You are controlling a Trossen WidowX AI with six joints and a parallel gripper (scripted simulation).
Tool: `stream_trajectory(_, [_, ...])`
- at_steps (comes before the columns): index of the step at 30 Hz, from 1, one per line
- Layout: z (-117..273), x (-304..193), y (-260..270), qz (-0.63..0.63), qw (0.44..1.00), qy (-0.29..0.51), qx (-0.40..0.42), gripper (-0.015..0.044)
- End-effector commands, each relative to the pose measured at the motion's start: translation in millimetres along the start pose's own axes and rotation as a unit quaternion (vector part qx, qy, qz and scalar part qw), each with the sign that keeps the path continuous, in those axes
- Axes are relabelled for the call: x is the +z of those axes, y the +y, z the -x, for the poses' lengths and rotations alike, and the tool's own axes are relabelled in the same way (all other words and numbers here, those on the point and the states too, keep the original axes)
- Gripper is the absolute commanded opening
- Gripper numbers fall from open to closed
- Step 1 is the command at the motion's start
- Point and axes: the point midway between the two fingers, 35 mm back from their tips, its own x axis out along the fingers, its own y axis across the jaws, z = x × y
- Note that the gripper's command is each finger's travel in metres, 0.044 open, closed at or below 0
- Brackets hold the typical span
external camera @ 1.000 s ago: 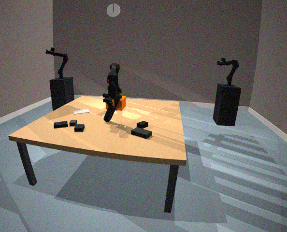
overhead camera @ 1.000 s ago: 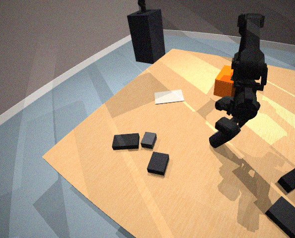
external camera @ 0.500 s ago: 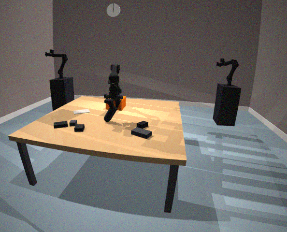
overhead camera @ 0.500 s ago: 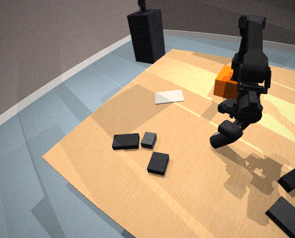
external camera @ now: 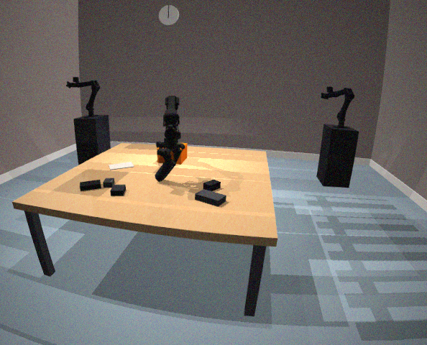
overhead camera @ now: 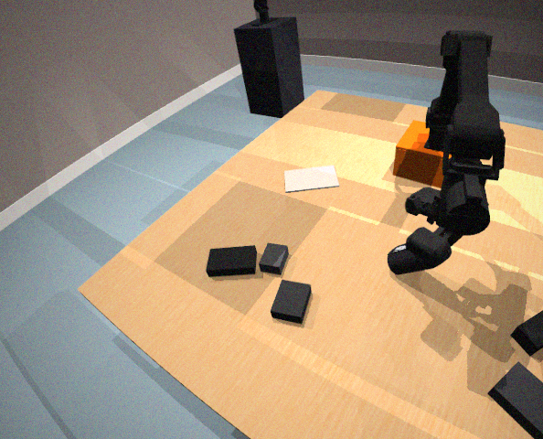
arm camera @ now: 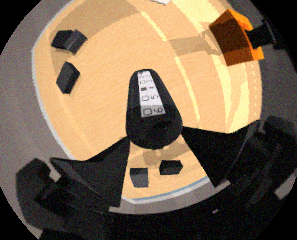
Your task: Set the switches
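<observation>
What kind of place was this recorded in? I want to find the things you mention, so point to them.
Probably a robotics lab or test room: a wooden table [overhead camera: 356, 302] [external camera: 150, 213], a round wall clock [external camera: 168, 15], and two more robot arms on black pedestals [external camera: 101, 137] [external camera: 338, 156].

The white label [overhead camera: 399, 249] [arm camera: 148, 92] on the controller unit [overhead camera: 401, 262] [external camera: 163, 172] [arm camera: 154, 132] reads 5 and 6, with smaller digits too blurred.

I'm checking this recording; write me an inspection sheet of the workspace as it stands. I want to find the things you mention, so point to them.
Surface: light wooden bench [overhead camera: 167, 326] [external camera: 150, 218] [arm camera: 103, 75], patched with sunlight and shadow.
Job's things: dark grey controller unit [overhead camera: 404, 261] [external camera: 163, 172] [arm camera: 155, 131] held off the bench, tilted; on its white printed label [arm camera: 151, 97], squares 5 and 6 look empty; switches unreadable.
Clutter: three dark rectangular blocks [overhead camera: 291, 301] [external camera: 118, 190] [arm camera: 68, 77] grouped, two more dark blocks [overhead camera: 529, 401] [external camera: 210, 197] [arm camera: 139, 176] apart; orange box [overhead camera: 416, 163] [external camera: 182, 154] [arm camera: 230, 42]; flat white rectangle [overhead camera: 311, 178] [external camera: 121, 165].
Grippers: jaws closed on the unit.
Cables: nothing seen.
Surroundings: two black pedestals [external camera: 336, 156] bearing arms; round wall clock [external camera: 173, 18].
</observation>
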Motion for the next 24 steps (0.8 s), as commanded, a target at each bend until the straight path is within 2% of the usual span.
stream_trajectory(1, [-5,-1,1,-0.005,1.000,-0.003,-0.003,0.0338])
stream_trajectory(24, [-17,-14,1,-0.005,1.000,-0.002,-0.003,0.0338])
